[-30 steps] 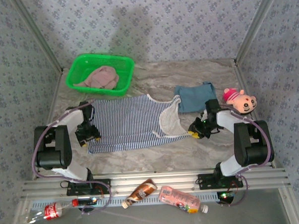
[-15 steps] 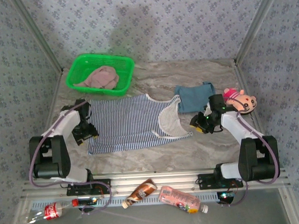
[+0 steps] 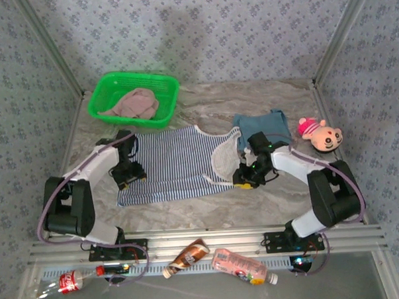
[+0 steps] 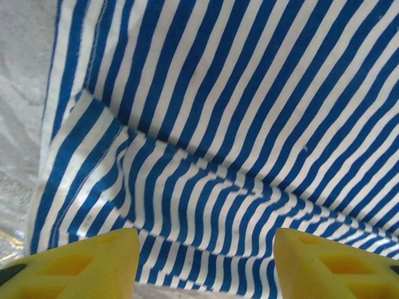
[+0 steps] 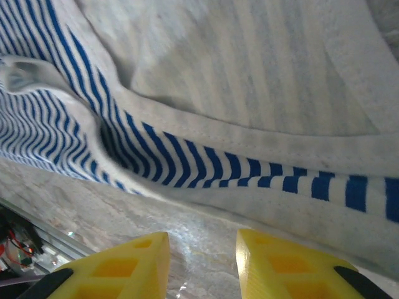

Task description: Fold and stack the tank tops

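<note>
Left tool (image 3: pixel 130 174) and right tool (image 3: pixel 246 177), both unclenched, empty, now farther inward over striped tank top (image 3: pixel 173 160)

Surfaces: cloth, plastic, stone-look top.
Striped tank top (image 3: pixel 170 161) matt knit cloth; table (image 3: pixel 250 101) glossy, marbled; basket (image 3: pixel 101 93) upper left, shiny green plastic mesh; plush toy (image 3: pixel 321 135) fuzzy.

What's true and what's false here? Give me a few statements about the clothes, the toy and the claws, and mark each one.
1. The dusty pink fabric top lies in the green plastic basket. True.
2. The navy-and-white striped tank top is folded small. False: it lies spread flat on the marble table.
3. The left gripper is open above the striped top. True.
4. The pink plush toy sits in the basket. False: it sits on the table, right of the teal-blue top.
</note>
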Robot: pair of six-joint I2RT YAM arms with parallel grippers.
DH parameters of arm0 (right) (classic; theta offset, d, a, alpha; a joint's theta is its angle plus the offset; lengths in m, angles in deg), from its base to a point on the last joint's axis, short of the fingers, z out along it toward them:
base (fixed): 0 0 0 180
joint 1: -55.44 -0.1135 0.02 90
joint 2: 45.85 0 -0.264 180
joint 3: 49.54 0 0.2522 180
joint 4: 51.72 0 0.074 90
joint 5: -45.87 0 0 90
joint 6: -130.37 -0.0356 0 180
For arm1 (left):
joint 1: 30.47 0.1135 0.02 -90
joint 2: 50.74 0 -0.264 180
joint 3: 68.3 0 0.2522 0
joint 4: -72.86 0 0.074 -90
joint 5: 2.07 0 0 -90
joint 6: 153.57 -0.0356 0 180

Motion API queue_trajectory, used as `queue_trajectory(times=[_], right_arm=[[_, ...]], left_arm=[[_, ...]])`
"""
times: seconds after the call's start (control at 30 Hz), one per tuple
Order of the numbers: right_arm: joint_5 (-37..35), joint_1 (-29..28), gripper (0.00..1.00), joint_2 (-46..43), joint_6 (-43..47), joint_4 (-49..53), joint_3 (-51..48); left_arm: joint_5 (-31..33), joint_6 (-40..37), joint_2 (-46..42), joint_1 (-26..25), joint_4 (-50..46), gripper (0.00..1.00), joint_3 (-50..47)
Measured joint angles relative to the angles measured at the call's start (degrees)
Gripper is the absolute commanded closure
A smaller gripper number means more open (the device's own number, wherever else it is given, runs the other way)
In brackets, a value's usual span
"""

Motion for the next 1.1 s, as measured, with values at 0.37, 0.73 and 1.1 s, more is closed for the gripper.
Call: queue_trajectory(times=[0.37,0.73,1.1], right_arm=[[0.13,2.29,0.70,7.80,1.60,-7.52,2.93],[0.50,7.28,0.70,5.25,3.69,-5.18,0.09],[-0.90,7.78,0.70,1.16,5.57,2.14,-2.99]], left_arm=[[1.40,-3.39,5.64,1.62,4.70,0.41,-0.22],[4.79,-7.63,5.64,6.14,5.57,0.41,-2.95],[4.11,-7.58,1.05,6.14,0.90,0.43,-2.03]])
